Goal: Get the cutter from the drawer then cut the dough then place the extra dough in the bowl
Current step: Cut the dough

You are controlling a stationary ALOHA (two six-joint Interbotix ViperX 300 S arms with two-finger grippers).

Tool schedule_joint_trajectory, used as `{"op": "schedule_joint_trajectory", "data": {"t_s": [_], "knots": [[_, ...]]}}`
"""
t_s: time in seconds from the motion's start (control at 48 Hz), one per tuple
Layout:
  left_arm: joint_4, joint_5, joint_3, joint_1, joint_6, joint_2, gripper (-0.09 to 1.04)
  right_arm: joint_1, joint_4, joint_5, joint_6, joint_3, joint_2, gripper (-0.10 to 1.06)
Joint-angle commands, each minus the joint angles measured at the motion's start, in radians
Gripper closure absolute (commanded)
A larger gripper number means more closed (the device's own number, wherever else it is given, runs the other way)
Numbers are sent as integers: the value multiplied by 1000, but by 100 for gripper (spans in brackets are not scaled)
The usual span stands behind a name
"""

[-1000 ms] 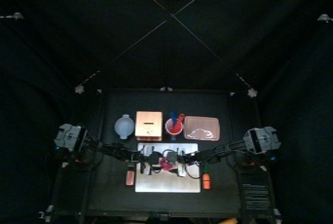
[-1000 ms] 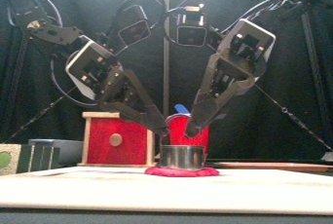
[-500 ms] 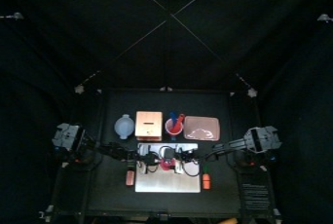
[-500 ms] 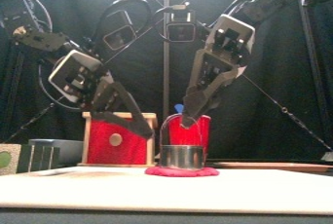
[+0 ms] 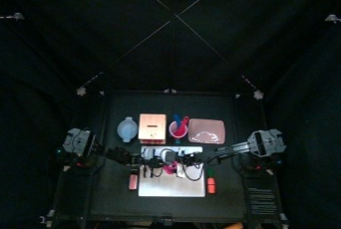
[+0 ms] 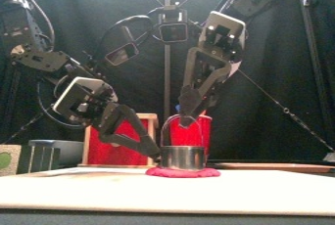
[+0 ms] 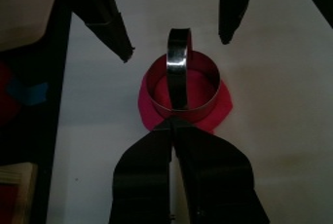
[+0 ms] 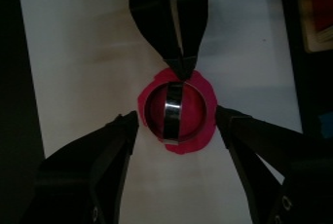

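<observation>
Our left end effector (image 7: pixel 176 132) is low down, and its two jaws are pressed together with only a thin line between them. The tips sit right at the near rim of the round metal cutter (image 6: pixel 183 157). We cannot tell if they pinch the rim or only touch it.

The cutter stands upright in the pink dough (image 6: pixel 182 172), just past those tips. Its flat metal handle (image 7: pixel 176 53) arches over the top. The dough lies flat on the white cutting board (image 5: pixel 180 185) and sticks out all around the cutter.

Our right end effector (image 8: pixel 176 119) hangs higher, above the cutter, and holds nothing. Its jaws are spread wide, one on each side of the dough, and they do not touch it. In the right wrist view, the left end effector points at the cutter from the far side, facing the right one.

Behind both end effectors, farther back on the bench (image 5: pixel 229 198), some things stand in a row. The blue-grey bowl (image 5: pixel 127 128) is behind the left end effector and well apart from the dough. Next to it is the wooden box (image 5: pixel 152 124) with its red drawer front. The red cup (image 6: pixel 190 131) stands behind the cutter. The pink tray (image 5: pixel 206 130) lies behind the right end effector.
</observation>
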Motion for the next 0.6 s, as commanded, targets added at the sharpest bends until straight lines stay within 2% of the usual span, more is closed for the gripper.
{"op": "schedule_joint_trajectory", "data": {"t_s": [0.021, 0.604], "knots": [[0, -11, -20, 2, 0, -2, 51, 0, 2, -3, 0, -28, -9, 2], [-11, 5, -38, -5, -3, 40, 52, -2, 9, 2, 0, -35, 12, 2]]}}
